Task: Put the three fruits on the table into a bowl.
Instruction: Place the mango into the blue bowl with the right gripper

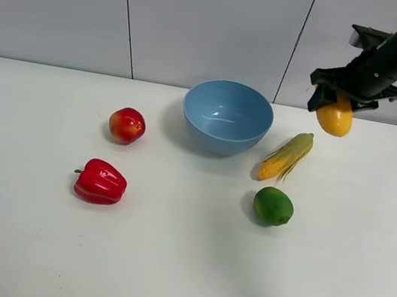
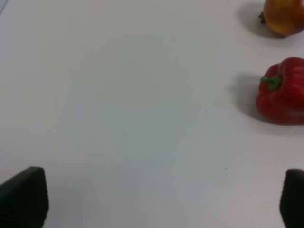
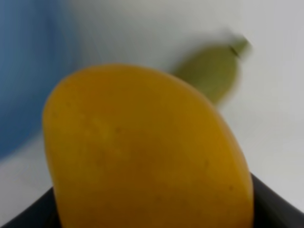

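Note:
My right gripper (image 1: 339,94) is shut on the yellow-orange mango (image 1: 335,116) and holds it in the air, to the right of the light blue bowl (image 1: 227,117) and above the table (image 1: 178,267). In the right wrist view the mango (image 3: 147,152) fills the picture, with the bowl (image 3: 23,71) blurred beside it. The red apple (image 1: 127,125) lies left of the bowl and the green lime (image 1: 273,206) lies in front of it to the right. My left gripper (image 2: 156,199) is open over bare table, with the apple (image 2: 285,16) some way off.
A red bell pepper (image 1: 101,182) lies in front of the apple and shows in the left wrist view (image 2: 284,92) too. A corn cob (image 1: 286,156) with a green husk lies between the bowl and the lime, below the held mango.

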Action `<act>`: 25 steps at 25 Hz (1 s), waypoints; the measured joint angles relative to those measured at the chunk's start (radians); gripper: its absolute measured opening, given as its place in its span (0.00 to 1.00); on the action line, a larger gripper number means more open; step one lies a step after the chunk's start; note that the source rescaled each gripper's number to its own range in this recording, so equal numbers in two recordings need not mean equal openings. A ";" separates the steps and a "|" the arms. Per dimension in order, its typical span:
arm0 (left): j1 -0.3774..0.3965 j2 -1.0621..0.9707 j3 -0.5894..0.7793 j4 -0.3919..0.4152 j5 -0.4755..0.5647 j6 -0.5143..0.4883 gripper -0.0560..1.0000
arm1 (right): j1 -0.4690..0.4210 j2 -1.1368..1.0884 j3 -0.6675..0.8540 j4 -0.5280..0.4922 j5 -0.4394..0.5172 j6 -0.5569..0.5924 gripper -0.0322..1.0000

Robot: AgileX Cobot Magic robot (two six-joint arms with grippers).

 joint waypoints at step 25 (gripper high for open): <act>0.000 0.000 0.000 0.000 0.000 0.000 1.00 | 0.297 0.230 -0.087 0.030 -0.358 -0.038 0.03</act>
